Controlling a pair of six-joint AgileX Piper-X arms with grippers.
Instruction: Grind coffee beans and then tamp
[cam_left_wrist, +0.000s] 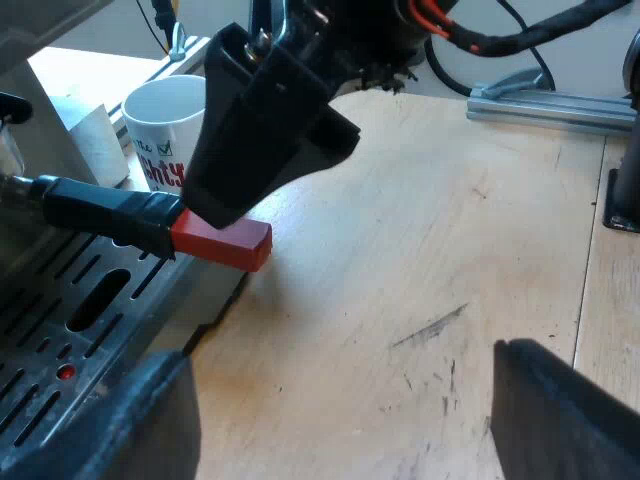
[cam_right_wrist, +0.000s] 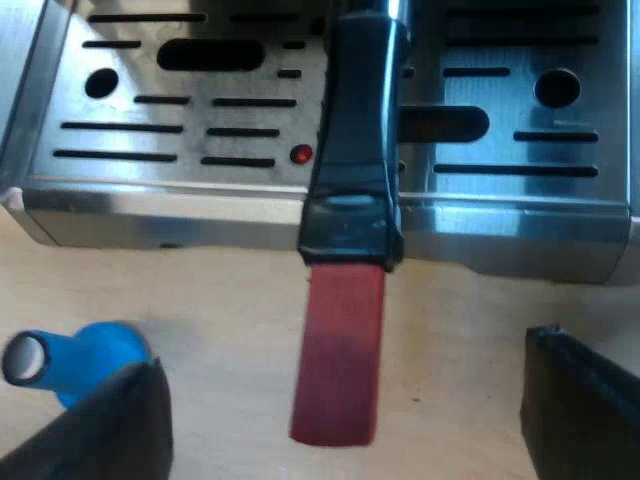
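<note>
My right jaws stand wide over the holder's red handle end (cam_right_wrist: 338, 370) at the espresso machine (cam_right_wrist: 200, 215); my left jaws, wide, above the worktop (cam_left_wrist: 420, 250).

Lab workbench, scuffed wooden tabletop (cam_left_wrist: 400, 250), aluminium rail (cam_left_wrist: 550, 106), espresso machine (cam_right_wrist: 200, 212)

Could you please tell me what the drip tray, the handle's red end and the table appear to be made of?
The drip tray looks like brushed stainless steel: silvery, slotted, with soft reflections. The handle's red end seems matte plastic or rubber, uniformly coloured, without glare. The table appears to be pale wood, showing grain and dark scuffs.
</note>
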